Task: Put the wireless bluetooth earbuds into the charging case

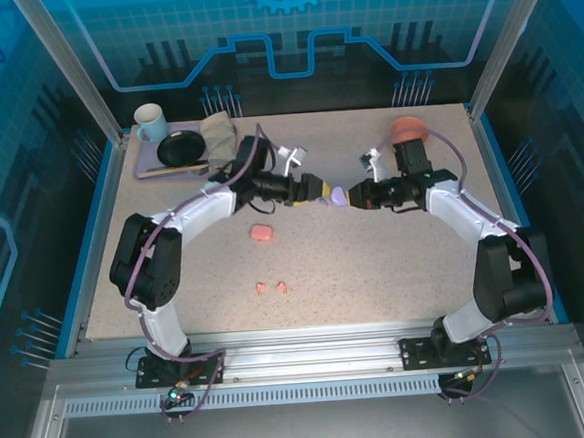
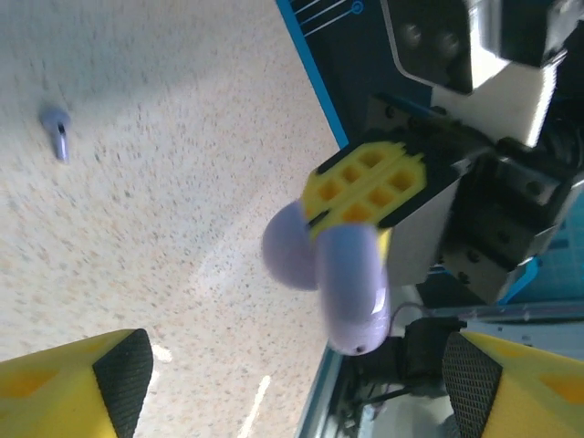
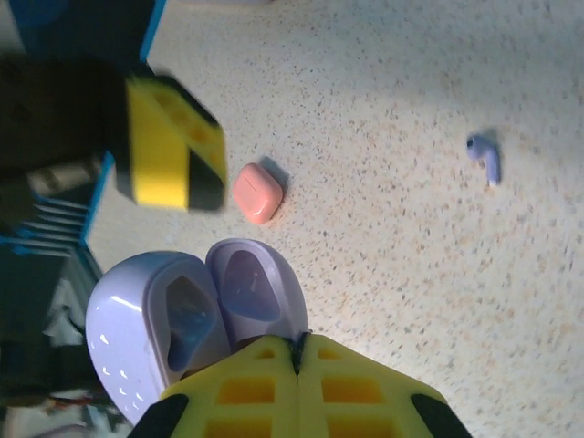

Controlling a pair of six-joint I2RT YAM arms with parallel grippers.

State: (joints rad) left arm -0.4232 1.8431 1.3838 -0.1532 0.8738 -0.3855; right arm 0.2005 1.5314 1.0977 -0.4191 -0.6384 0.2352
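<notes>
Two salmon-pink earbuds are seen nearest, with bare table all around. One pink case is set farther back. At mid-table one open lilac case is clamped by the right gripper; the left gripper is spread wide beside it. Two lilac earbuds are seen lying apart.

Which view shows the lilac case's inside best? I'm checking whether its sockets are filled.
Right wrist: the lilac case lies open toward the camera, both hollows visible. Left wrist shows its outer shell; the top view, a small lilac spot.
</notes>
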